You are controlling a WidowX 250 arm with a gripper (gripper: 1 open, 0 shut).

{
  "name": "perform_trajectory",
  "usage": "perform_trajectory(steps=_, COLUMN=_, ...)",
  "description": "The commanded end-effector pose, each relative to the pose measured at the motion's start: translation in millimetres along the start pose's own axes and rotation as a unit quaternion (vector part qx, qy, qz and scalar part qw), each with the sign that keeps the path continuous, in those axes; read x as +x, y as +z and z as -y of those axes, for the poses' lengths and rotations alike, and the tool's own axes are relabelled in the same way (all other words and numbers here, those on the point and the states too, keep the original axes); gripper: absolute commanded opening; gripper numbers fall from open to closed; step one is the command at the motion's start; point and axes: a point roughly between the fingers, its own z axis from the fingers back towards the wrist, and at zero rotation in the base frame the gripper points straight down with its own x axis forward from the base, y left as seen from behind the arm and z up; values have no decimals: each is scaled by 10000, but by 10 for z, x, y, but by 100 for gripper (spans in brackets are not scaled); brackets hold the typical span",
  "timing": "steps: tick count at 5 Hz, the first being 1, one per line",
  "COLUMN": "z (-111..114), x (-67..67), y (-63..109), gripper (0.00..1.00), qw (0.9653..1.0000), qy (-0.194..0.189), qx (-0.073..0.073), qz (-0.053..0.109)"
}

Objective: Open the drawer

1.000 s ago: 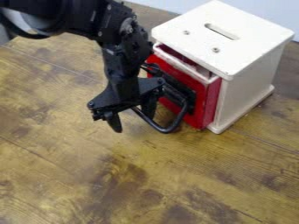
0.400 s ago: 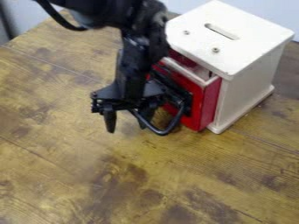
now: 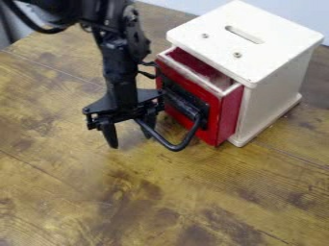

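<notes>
The fingers (image 3: 126, 117) point straight down at the tabletop (image 3: 77, 192), their dark tips hanging just above the wood, spread moderately apart with nothing clamped between them. One tip sits just inside or against the near bar of the black loop handle (image 3: 171, 139); whether it touches the bar or only overlaps it from this angle cannot be told.

Compared with the view a second ago, the fingers have travelled left and a little toward the camera, away from the white cabinet (image 3: 257, 58), and the drawer (image 3: 193, 96) has come with them. Its red sides now stand clearly proud of the cabinet front, and a strip of its red inside shows along the top edge, where before the drawer was already partly out, but a little less far. The handle has swung out in the same direction. I read this as the pull being under way, with the drawer partly open rather than fully out; how much travel remains is not visible.

Above the fingers the wrist rises almost vertically, a slim black column, and joins the bulkier black arm (image 3: 77, 14) that leans in from the upper left corner of the picture. The arm has shifted leftward too since the earlier views, so it no longer covers the cabinet's front corner. The cabinet itself seems not to have moved on the tabletop.
</notes>
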Motion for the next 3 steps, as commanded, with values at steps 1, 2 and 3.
perform_trajectory(steps=1, z=7, x=54, y=294, gripper=0, qw=9947, qy=-21, qx=-439, qz=927)
perform_trajectory(steps=2, z=14, x=79, y=293, gripper=0, qw=9912, qy=-131, qx=-58, qz=1312)
perform_trajectory(steps=3, z=21, x=133, y=248, gripper=0, qw=9921, qy=-213, qx=465, qz=1143)
